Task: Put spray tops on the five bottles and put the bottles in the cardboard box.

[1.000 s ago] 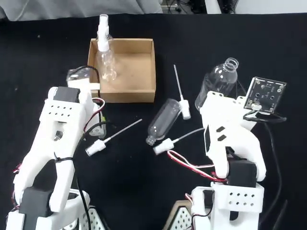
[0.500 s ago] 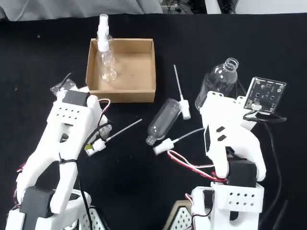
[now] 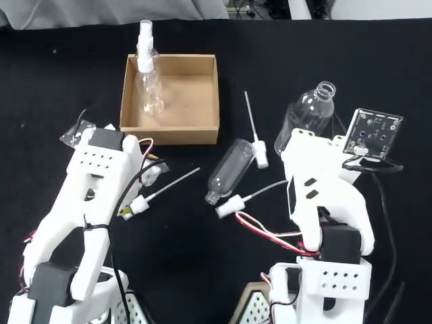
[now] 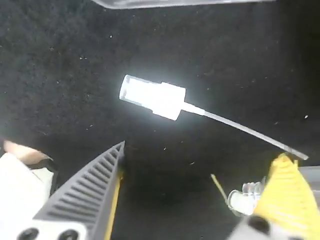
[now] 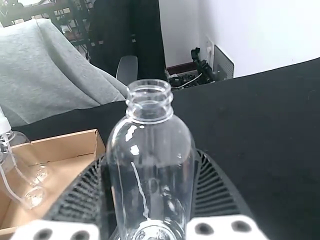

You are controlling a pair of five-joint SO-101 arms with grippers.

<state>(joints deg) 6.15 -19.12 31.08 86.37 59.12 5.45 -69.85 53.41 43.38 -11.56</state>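
Observation:
My left gripper (image 4: 200, 155) hangs open over the black table, its jaws wide apart just short of a white spray top (image 4: 152, 97) with a long tube. The same spray top (image 3: 135, 206) lies beside the left arm (image 3: 94, 169). A clear bottle mouth (image 4: 242, 200) shows next to the yellow finger (image 4: 285, 187). My right gripper (image 5: 150, 200) is shut on a clear open-necked bottle (image 5: 150, 155), held off the table at the right (image 3: 307, 115). The cardboard box (image 3: 202, 101) holds two bottles with spray tops (image 3: 146, 71).
A capless bottle (image 3: 229, 169) lies on its side at the table's middle. Two more spray tops (image 3: 260, 152) (image 3: 231, 205) lie by it, tubes pointing away. A clear object (image 3: 74, 131) shows left of the left arm. A grey cloth (image 5: 55, 70) lies behind the table.
The left arm has turned its gripper near the loose spray top. The right arm and its bottle have not moved.

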